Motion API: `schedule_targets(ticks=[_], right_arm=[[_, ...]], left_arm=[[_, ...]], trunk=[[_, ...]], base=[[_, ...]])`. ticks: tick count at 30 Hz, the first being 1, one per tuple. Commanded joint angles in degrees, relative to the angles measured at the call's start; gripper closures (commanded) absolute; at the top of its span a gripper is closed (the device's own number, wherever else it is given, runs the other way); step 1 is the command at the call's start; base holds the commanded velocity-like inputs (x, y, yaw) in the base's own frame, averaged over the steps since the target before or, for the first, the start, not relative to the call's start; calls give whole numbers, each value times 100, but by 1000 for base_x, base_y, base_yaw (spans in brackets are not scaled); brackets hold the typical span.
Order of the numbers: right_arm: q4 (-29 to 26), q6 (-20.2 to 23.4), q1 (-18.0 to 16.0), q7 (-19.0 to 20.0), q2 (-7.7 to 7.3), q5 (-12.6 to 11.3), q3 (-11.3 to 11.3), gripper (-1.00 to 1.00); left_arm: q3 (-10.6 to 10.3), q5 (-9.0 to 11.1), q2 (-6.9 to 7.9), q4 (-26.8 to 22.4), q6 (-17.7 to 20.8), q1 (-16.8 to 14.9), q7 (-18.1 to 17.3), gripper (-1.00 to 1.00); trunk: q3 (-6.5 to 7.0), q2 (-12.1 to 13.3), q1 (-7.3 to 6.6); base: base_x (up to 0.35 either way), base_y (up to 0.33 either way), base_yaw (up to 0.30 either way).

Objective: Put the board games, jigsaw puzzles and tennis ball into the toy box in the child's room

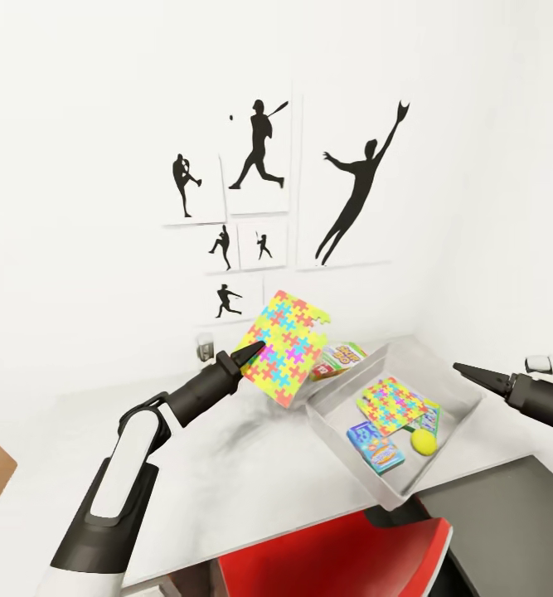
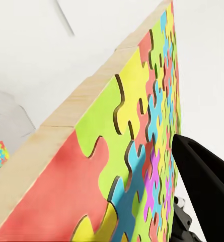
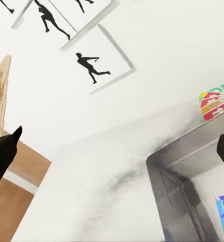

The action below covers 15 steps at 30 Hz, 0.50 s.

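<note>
My left gripper (image 1: 255, 349) is shut on one jigsaw puzzle (image 1: 288, 348), holding it tilted in the air above the table (image 1: 251, 464), just left of the toy box (image 1: 355, 473). Close up, the puzzle sheet (image 2: 122, 166) has one black finger (image 2: 205, 194) pressed on its coloured face. Inside the toy box lie the other jigsaw puzzle (image 1: 392, 405), a blue board game (image 1: 375, 445) and the tennis ball (image 1: 424, 442). Another board game (image 1: 340, 358) lies on the table behind the box. My right gripper (image 1: 465, 370) hovers open to the right of the box, empty.
A red chair (image 1: 334, 555) stands at the table's front edge. The white wall with the baseball silhouettes (image 1: 355, 195) rises directly behind the table, with an outlet (image 1: 204, 347) low on it. The right wrist view shows the box corner (image 3: 187, 166) and the board game (image 3: 216, 101).
</note>
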Motion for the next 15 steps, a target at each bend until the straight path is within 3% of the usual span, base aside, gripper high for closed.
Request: schedule_targets(ticks=[1, 7, 15], right_arm=[[-1, 27, -8, 35, -1, 27, -5, -100], [-4, 27, -8, 35, -1, 29, -5, -100], [-1, 27, -8, 35, -26, 26, -5, -100]], left_arm=[[7, -7, -2, -4, 22, -3, -10, 100], [2, -32, -5, -13, 21, 3, -2, 100], [-17, -61, -23, -14, 18, 11, 36, 100]], trunk=[[-12, -12, 3], [-12, -12, 3], [-10, -12, 3]], base=[[0, 229, 0], [0, 141, -36], [0, 34, -205]])
